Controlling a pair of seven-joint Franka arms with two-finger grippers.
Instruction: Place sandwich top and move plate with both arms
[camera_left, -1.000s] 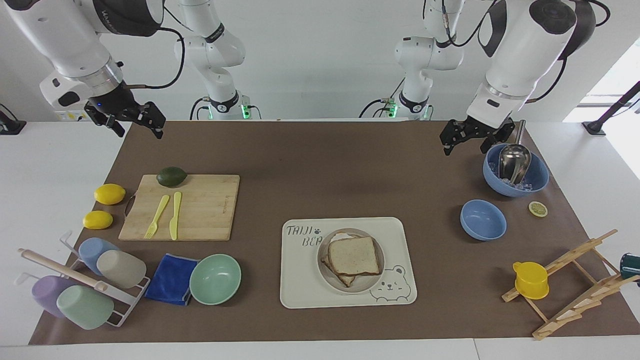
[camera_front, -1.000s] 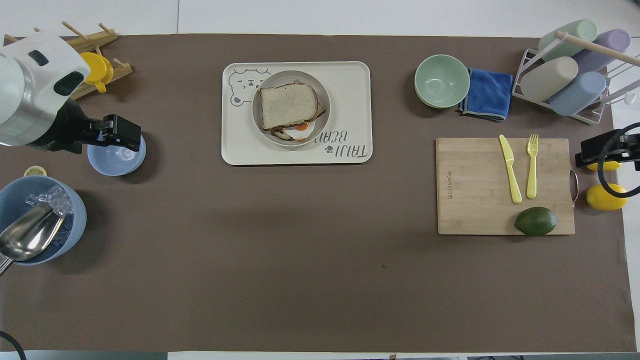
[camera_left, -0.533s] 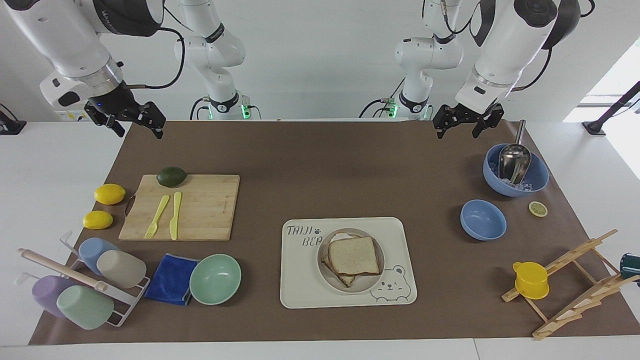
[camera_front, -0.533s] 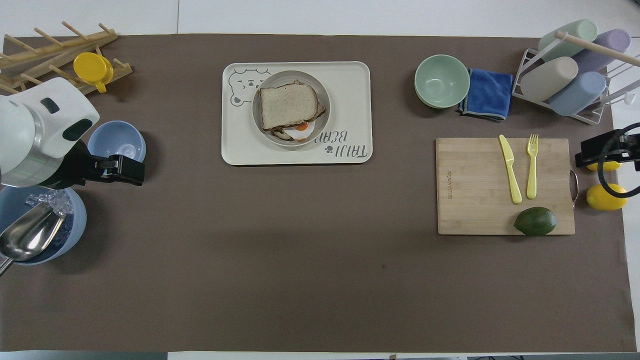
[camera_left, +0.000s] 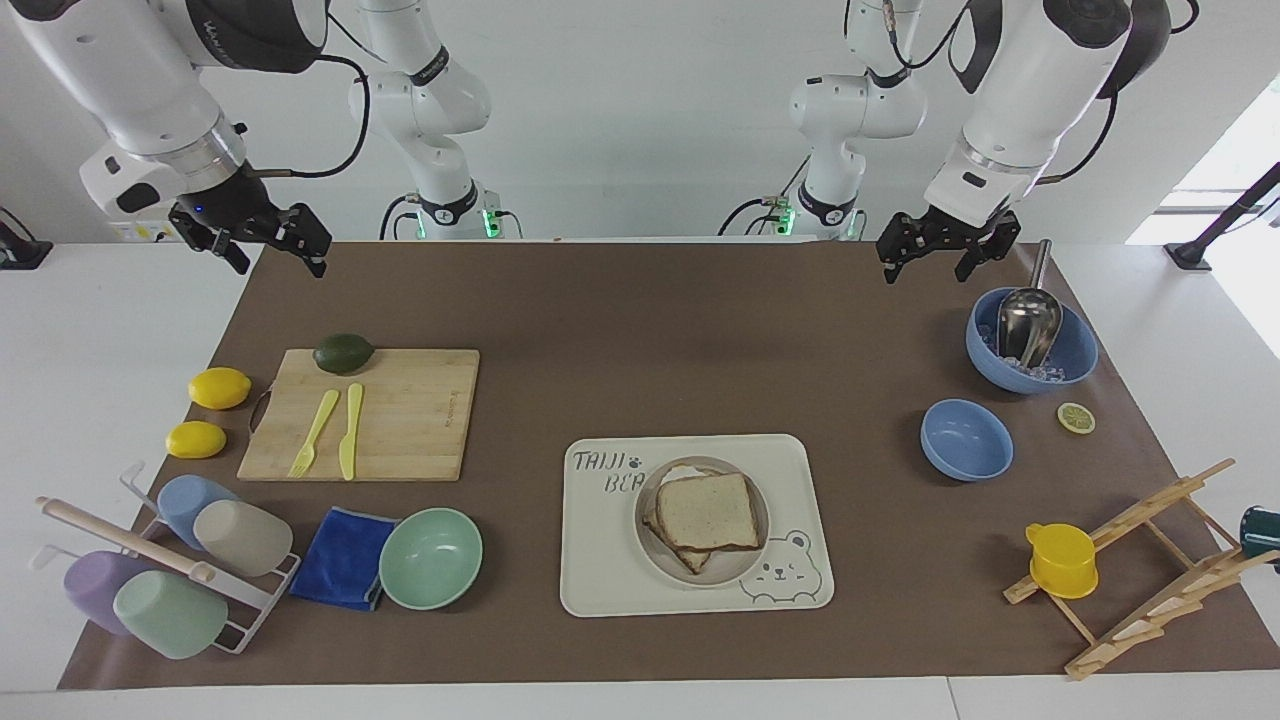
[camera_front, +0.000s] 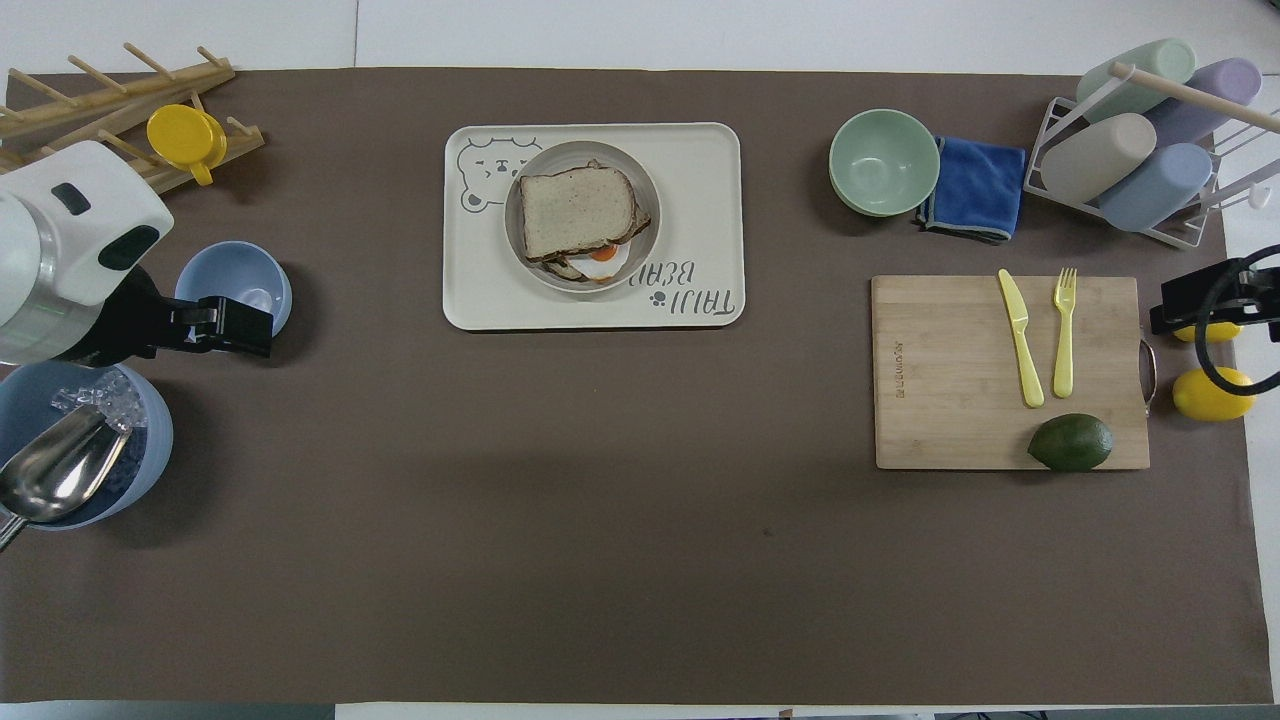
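The sandwich top (camera_left: 708, 510) (camera_front: 577, 212) lies flat on an egg toast, whose yolk (camera_front: 603, 253) peeks out at one edge. Both rest on the round beige plate (camera_left: 722, 577) (camera_front: 640, 170), which sits on a bear-printed tray (camera_left: 600, 560) (camera_front: 700, 160). My left gripper (camera_left: 925, 268) (camera_front: 250, 328) hangs open and empty in the air over the mat, beside the blue scoop bowl at the left arm's end. Over the mat's corner at the right arm's end, my right gripper (camera_left: 280, 262) (camera_front: 1205, 305) waits open and empty. Neither gripper is close to the plate.
A blue bowl with ice and a metal scoop (camera_left: 1030, 340), a smaller blue bowl (camera_left: 966, 438), a lemon slice and a wooden rack with a yellow cup (camera_left: 1062, 560) fill the left arm's end. A cutting board (camera_left: 400, 415), avocado, lemons, mint bowl (camera_left: 430, 558), cloth and cup rack fill the other.
My left gripper has drawn back toward the robots, off the small blue bowl. The right arm, the plate and the sandwich have not moved.
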